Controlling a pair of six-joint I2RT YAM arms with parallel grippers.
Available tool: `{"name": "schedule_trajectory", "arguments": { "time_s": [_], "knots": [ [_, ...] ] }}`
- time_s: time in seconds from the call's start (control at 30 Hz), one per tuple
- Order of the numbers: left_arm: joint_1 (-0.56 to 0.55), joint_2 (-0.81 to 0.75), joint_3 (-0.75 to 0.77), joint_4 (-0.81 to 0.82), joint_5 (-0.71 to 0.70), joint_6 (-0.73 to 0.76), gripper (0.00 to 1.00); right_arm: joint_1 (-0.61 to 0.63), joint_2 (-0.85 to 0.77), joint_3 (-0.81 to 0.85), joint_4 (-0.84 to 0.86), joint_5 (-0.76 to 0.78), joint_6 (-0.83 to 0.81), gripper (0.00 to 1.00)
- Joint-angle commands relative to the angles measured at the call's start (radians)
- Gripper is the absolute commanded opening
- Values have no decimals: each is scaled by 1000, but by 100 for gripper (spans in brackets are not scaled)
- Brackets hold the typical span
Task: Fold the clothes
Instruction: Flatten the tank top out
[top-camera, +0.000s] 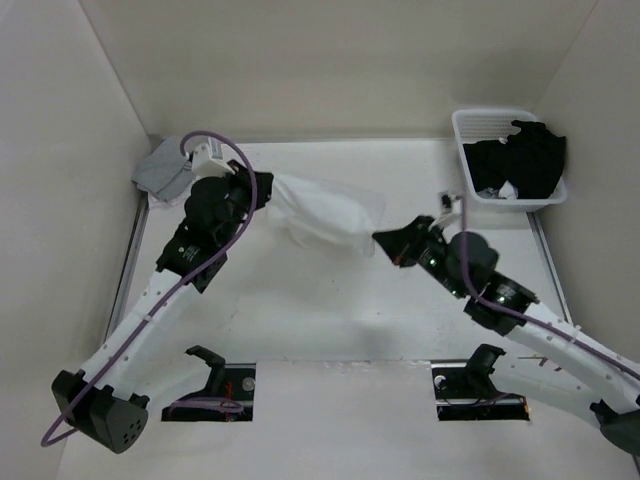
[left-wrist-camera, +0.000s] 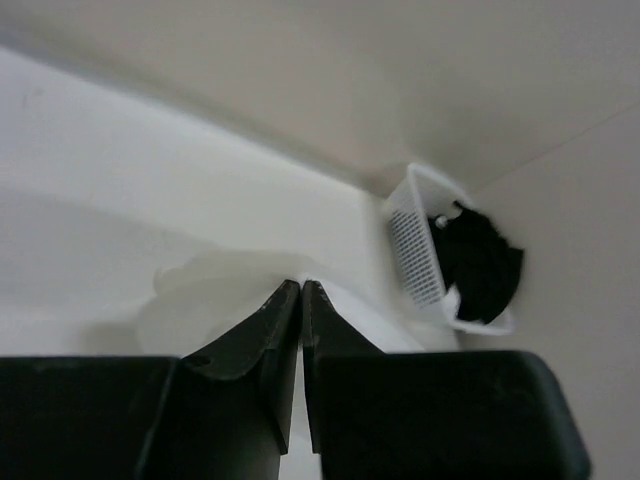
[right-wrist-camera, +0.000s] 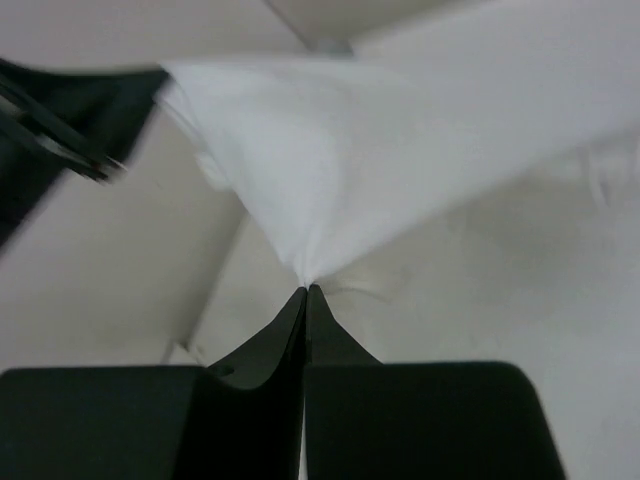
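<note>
Over the far half of the counter (top-camera: 300, 310), I've got one white garment (top-camera: 325, 215) strung out between my two claws. My left claw (top-camera: 262, 190) has one end, up toward the far-left corner. My right claw (top-camera: 378, 238) has the other end, nearer the middle and closer to me.

Left wrist view: the left claw (left-wrist-camera: 301, 285) is closed down to a hairline slit, with pale cloth (left-wrist-camera: 200, 300) bunched right at the tips, so that is a pinch on the fabric. Right wrist view: the right claw (right-wrist-camera: 306, 290) is fully closed, and the cloth (right-wrist-camera: 380, 150) fans out from its tips into a taut cone running off to the other arm. That makes two claws closed on the same one piece.

The span between them sags a little in the middle. Whether the low part brushes the counter, I cannot tell.

Counting the rest: one grey garment (top-camera: 160, 170) lies crumpled in the far-left corner, just beyond my left claw. One white basket (top-camera: 490, 114) sits in the far-right corner, well apart from the white piece. One black garment (top-camera: 525, 160) is heaped inside it, spilling over the right rim. The left wrist camera catches that basket (left-wrist-camera: 410, 245) too, in the distance.
</note>
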Motion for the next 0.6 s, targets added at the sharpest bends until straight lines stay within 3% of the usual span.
{"name": "schedule_trajectory", "arguments": {
  "time_s": [0.0, 0.13, 0.3, 0.37, 0.47, 0.57],
  "knots": [
    [15, -30, -224, -194, -25, 59, 6, 92, 2, -327, 42, 28, 221, 1],
    [13, 31, -324, -214, 6, 82, 9, 107, 24, -534, 119, 42, 376, 2],
    [-18, 74, -423, -175, -28, 56, 33, 58, 75, -571, 100, 51, 381, 7],
    [-24, 40, -480, -171, -57, 31, 36, 32, 90, -560, 80, 51, 363, 16],
    [-63, -1, -558, -181, -91, 2, 35, 32, 74, -557, 45, 72, 346, 39],
    [-168, -42, -611, -269, -84, -39, 32, 35, 2, -566, -30, 120, 341, 42]
  ]
}}
